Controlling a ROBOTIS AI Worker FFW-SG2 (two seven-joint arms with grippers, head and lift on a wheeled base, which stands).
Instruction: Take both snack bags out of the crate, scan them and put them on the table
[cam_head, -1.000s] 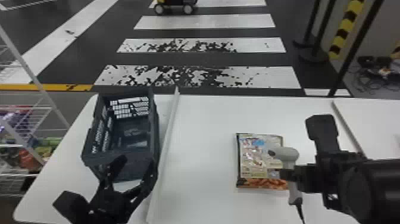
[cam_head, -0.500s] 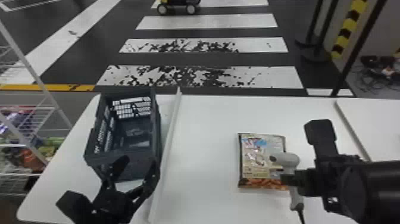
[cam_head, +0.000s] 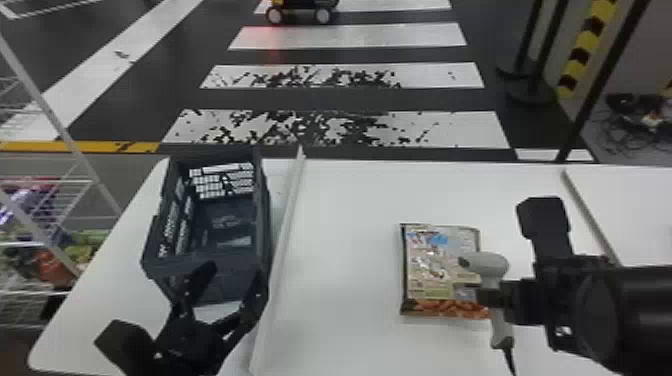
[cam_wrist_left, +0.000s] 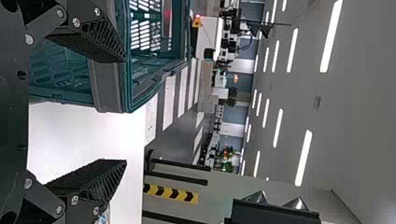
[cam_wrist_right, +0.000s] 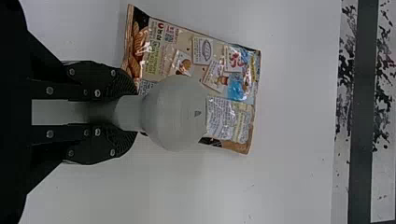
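A white table (cam_head: 360, 340) seen from above, with the robot at the centre of the clock and twelve straight ahead. At between one and two o'clock a snack bag (cam_head: 432, 272) lies flat on the table, printed side up, pictured brown snacks along its six o'clock end. At two o'clock the right gripper (cam_head: 487, 296) has its two fingers clamped on the grey handle of a scanner (cam_head: 492, 265). In the right wrist view the scanner's rounded head covers part of the bag; whether the two touch, I cannot tell. In the head view that scanner head juts toward nine, and a black cord (cam_head: 509, 361) leaves the foot of its handle toward six. Between ten and eleven stands a dark, open-topped crate (cam_head: 210, 267) with lattice sides. The left gripper (cam_head: 236, 277) is at the crate's six o'clock wall, its fingers spread well apart; in the left wrist view one finger overlaps the crate and the other is over the table. I cannot tell if either touches the crate. A pale rail (cam_head: 286, 220) runs along the table just beside the crate's three o'clock side. At ten, past the table, a wire rack (cam_head: 65, 187) holds colourful packs (cam_head: 52, 267). At twelve, a wheeled machine (cam_head: 300, 9) stands on the striped floor (cam_head: 340, 55).
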